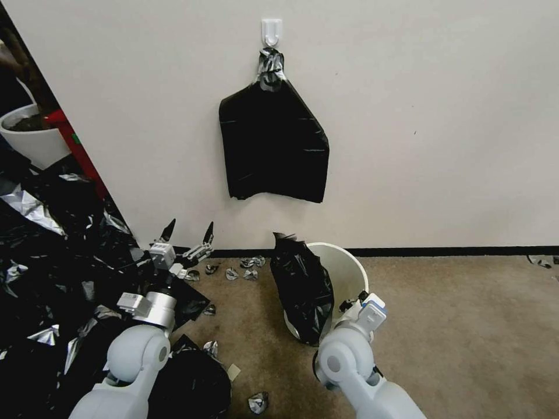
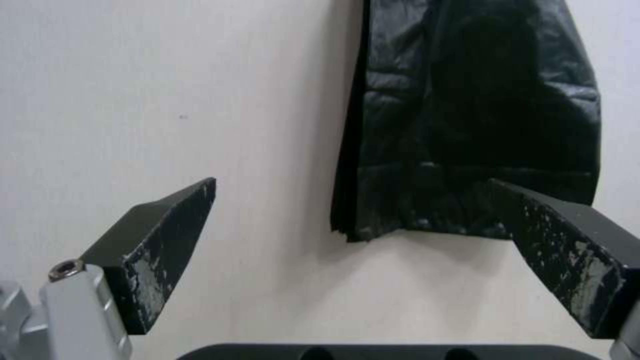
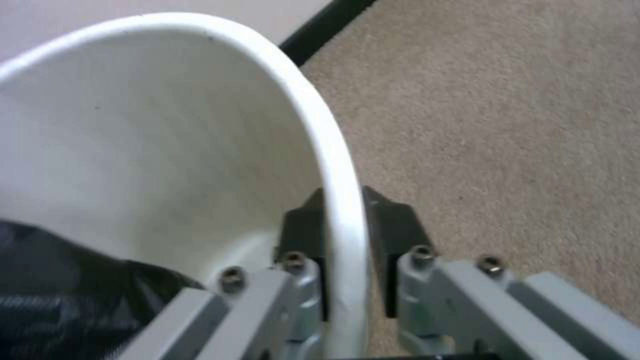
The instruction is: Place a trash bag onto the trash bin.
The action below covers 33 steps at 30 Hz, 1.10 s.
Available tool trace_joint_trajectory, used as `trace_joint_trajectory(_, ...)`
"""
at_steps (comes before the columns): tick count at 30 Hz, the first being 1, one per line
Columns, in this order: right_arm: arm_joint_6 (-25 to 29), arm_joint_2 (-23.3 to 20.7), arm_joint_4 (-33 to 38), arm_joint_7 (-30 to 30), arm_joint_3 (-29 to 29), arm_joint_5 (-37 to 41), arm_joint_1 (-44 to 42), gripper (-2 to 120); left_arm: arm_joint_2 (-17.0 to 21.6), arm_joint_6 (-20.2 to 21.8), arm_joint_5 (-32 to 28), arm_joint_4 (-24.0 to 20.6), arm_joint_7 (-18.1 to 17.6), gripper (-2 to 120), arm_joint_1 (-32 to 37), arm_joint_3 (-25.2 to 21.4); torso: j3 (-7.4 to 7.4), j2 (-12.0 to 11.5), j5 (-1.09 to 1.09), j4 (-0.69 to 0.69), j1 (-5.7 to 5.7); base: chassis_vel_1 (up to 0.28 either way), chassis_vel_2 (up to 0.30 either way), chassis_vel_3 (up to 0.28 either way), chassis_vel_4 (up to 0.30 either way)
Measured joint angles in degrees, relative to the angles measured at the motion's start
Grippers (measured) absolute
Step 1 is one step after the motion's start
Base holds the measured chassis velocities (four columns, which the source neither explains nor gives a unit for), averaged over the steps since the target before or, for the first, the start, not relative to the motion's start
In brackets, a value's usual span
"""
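Your right gripper (image 3: 343,235) straddles the rim of the trash bin (image 1: 346,273), one finger inside the wall and one outside; you can see the white rim running straight between the two dark fingers (image 3: 393,230) in the right wrist view. The bin stands on the carpet (image 1: 466,326) close to the wall (image 1: 437,116), and its open mouth shows in the head view. The trash bag (image 1: 303,288) hangs over the bin's left side, part of it draped down the outside and part reaching inside; in the right wrist view a fold of the black film (image 3: 60,295) lies inside the bin.

Your left gripper (image 1: 187,234) is raised to the left of the bin, near the wall, with its fingers spread wide and nothing between them; it points at the wall, and its wrist view looks up at the flat black bundle (image 2: 467,115) that hangs from a white hook (image 1: 272,30). A big heap of black and silvery film (image 1: 52,250) covers the floor on your left; small scraps (image 1: 244,270) lie along the skirting.
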Motion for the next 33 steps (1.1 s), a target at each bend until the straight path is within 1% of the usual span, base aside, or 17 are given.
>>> trace_joint_trajectory(2, 0.4, -1.3, 1.4, -3.8, -0.3, -4.0, -1.4, 30, 0.2, 0.0, -0.1, 0.3, -0.9, 100, 0.0, -0.1, 0.0, 0.0, -0.01, 0.0, 0.0, 0.0, 0.0, 0.0, 0.0)
trace_joint_trajectory(3, 0.4, -1.3, 1.4, -3.8, -0.3, -4.0, -1.4, 30, 0.2, 0.0, -0.1, 0.3, -0.9, 100, 0.0, -0.1, 0.0, 0.0, -0.01, 0.0, 0.0, 0.0, 0.0, 0.0, 0.0)
trace_joint_trajectory(6, 9.0, -4.3, 0.9, -19.2, 0.8, -22.6, -3.3, 45, 0.3, 1.0, -0.4, 0.5, -4.0, 100, -0.1, -0.2, 0.0, 0.0, 0.0, 0.0, 0.0, 0.0, 0.0, 0.0, 0.0)
trace_joint_trajectory(7, 9.0, -4.3, 0.9, -19.2, 0.8, -22.6, -3.3, 45, 0.3, 1.0, -0.4, 0.5, -4.0, 100, -0.1, -0.2, 0.0, 0.0, 0.0, 0.0, 0.0, 0.0, 0.0, 0.0, 0.0)
trace_joint_trajectory(8, 11.0, -5.2, 0.4, -24.1, 1.5, -26.5, -3.4, 50, 0.2, 1.2, -0.5, 0.6, -4.7, 100, 0.0, -0.2, 0.0, 0.0, 0.0, -0.01, 0.0, 0.0, 0.0, 0.0, 0.0)
trace_joint_trajectory(9, 10.7, -7.0, 0.5, -31.2, 1.9, -28.7, -3.5, 56, 0.1, 1.4, -0.5, 0.7, -5.4, 100, 0.1, -0.2, 0.0, 0.0, 0.0, -0.01, 0.0, 0.0, 0.0, 0.0, 0.0)
trace_joint_trajectory(11, 6.2, -9.2, 1.7, -37.4, 1.8, -27.3, -3.2, 62, -0.1, 1.5, -0.4, 0.7, -5.8, 100, 0.4, -0.2, 0.0, 0.0, 0.01, -0.01, 0.0, 0.0, 0.0, 0.0, 0.0)
trace_joint_trajectory(12, 6.2, -9.2, 1.7, -37.4, 1.8, -27.3, -3.2, 62, -0.1, 1.5, -0.4, 0.7, -5.8, 100, 0.4, -0.2, 0.0, 0.0, 0.01, -0.01, 0.0, 0.0, 0.0, 0.0, 0.0)
trace_joint_trajectory(14, -3.9, -11.8, 3.6, -44.1, 1.7, -20.0, -2.0, 74, -0.1, 1.5, -0.4, 0.1, -6.1, 100, 0.9, -0.2, 0.0, 0.0, -0.01, 0.0, 0.0, 0.0, 0.0, 0.0, 0.0)
trace_joint_trajectory(16, -11.5, -12.4, 4.1, -46.4, 1.7, -15.6, -0.7, 82, -0.1, 1.5, -0.4, -0.3, -6.2, 100, 1.1, -0.4, 0.0, 0.0, 0.0, 0.0, 0.0, 0.0, 0.0, 0.0, 0.0)
trace_joint_trajectory(17, -11.5, -12.4, 4.1, -46.4, 1.7, -15.6, -0.7, 82, -0.1, 1.5, -0.4, -0.3, -6.2, 100, 1.1, -0.4, 0.0, 0.0, 0.0, 0.0, 0.0, 0.0, 0.0, 0.0, 0.0)
trace_joint_trajectory(18, -15.7, -12.4, 4.1, -46.6, 1.7, -14.0, 0.0, 87, 0.0, 1.5, -0.4, -0.5, -6.5, 100, 1.2, -0.6, 0.0, 0.0, 0.0, 0.0, 0.0, 0.0, 0.0, 0.0, 0.0)
trace_joint_trajectory(20, -20.1, -12.0, 4.0, -46.0, 1.8, -11.9, 1.1, 86, 0.2, 1.5, -0.5, -0.8, -6.7, 100, 1.4, -0.9, 0.0, 0.0, 0.0, 0.0, 0.0, 0.0, 0.0, 0.0, 0.0)
trace_joint_trajectory(22, -21.4, -11.8, 3.7, -45.1, 1.6, -11.4, 1.5, 84, 0.4, 1.5, -0.5, -0.8, -6.8, 100, 1.5, -1.1, 0.0, 0.0, 0.0, 0.0, 0.0, 0.0, 0.0, 0.0, 0.0)
trace_joint_trajectory(27, -24.1, -10.3, 2.3, -41.5, 1.0, -10.2, 3.3, 65, 0.7, 1.5, -0.5, -0.8, -7.3, 100, 1.9, -1.2, 0.0, 0.0, 0.0, 0.01, 0.0, 0.0, 0.0, 0.0, 0.0)
trace_joint_trajectory(29, -24.2, -10.2, 2.2, -41.3, 1.0, -10.2, 3.4, 59, 0.7, 1.5, -0.5, -0.7, -7.3, 100, 1.9, -1.1, 0.0, 0.0, 0.0, 0.0, 0.0, 0.0, 0.0, 0.0, 0.0)
trace_joint_trajectory(33, -25.6, -10.0, 1.7, -40.7, 1.0, -10.5, 3.6, 41, 0.8, 1.6, -0.5, -0.3, -7.3, 100, 0.9, 0.4, 0.0, 0.0, -0.01, 0.0, 0.0, 0.0, 0.0, 0.0, 0.0)
